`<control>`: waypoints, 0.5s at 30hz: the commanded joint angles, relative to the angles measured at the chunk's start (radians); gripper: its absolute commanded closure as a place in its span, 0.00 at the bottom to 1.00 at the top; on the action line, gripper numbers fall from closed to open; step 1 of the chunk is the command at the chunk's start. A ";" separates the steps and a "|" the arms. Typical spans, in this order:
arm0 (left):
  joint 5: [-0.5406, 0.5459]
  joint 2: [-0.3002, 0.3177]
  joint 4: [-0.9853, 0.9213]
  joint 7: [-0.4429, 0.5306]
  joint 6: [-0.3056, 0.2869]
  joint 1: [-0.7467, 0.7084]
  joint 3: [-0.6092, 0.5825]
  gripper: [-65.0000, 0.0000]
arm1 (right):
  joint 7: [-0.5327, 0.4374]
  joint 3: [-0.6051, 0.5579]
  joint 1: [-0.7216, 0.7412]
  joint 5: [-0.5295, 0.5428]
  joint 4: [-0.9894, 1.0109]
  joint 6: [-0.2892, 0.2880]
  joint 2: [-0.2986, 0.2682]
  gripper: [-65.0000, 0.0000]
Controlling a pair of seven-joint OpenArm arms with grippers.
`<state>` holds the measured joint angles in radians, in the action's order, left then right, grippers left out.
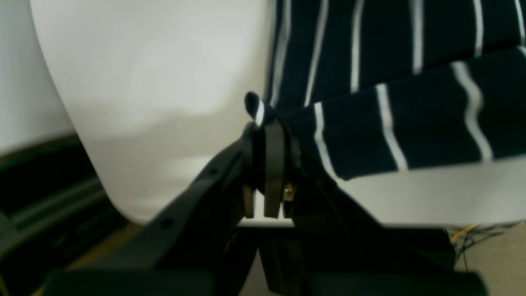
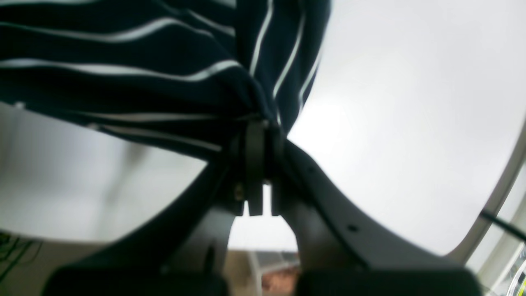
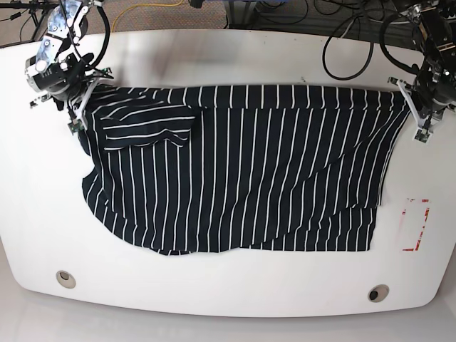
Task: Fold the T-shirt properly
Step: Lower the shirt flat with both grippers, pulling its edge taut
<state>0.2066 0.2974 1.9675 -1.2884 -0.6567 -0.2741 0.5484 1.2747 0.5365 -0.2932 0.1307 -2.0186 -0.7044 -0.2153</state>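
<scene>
The T-shirt (image 3: 242, 171) is half folded, its far edge held up above the table (image 3: 214, 299); both grippers' fingers (image 1: 273, 139) clamp its far corners; more folds remain.

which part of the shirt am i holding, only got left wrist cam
Observer: The left gripper pinches the far corner of the T-shirt on the base view's right side.
Operator: is the other arm holding too
Observer: Yes, the right gripper is shut on bunched fabric at the opposite far corner.
Operator: is the shirt flat
Observer: No, its far edge is held up above the white table, with one sleeve folded inward near the right gripper and the near hem uneven.
</scene>
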 commanded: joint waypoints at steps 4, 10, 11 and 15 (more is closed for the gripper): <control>-0.019 0.033 0.013 0.095 -0.002 -0.035 0.009 1.00 | -0.066 0.006 -0.039 -0.024 -0.015 0.006 0.007 0.99; -0.020 0.033 -0.023 0.131 0.002 0.031 -0.057 1.00 | -0.076 0.003 -0.037 -0.026 -0.012 0.006 0.014 0.99; -0.020 0.033 -0.029 0.131 0.004 0.048 -0.075 1.00 | -0.077 0.003 -0.028 -0.026 -0.012 0.006 0.015 0.99; -0.020 0.038 -0.066 0.131 0.004 0.103 -0.126 1.00 | -0.077 0.003 0.004 -0.026 -0.004 0.006 0.015 0.99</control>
<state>0.1955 0.3134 1.9079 -1.1587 -0.6563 -0.1913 0.4252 1.2114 0.5350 -0.3088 0.1085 -2.0132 -0.7044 -0.1848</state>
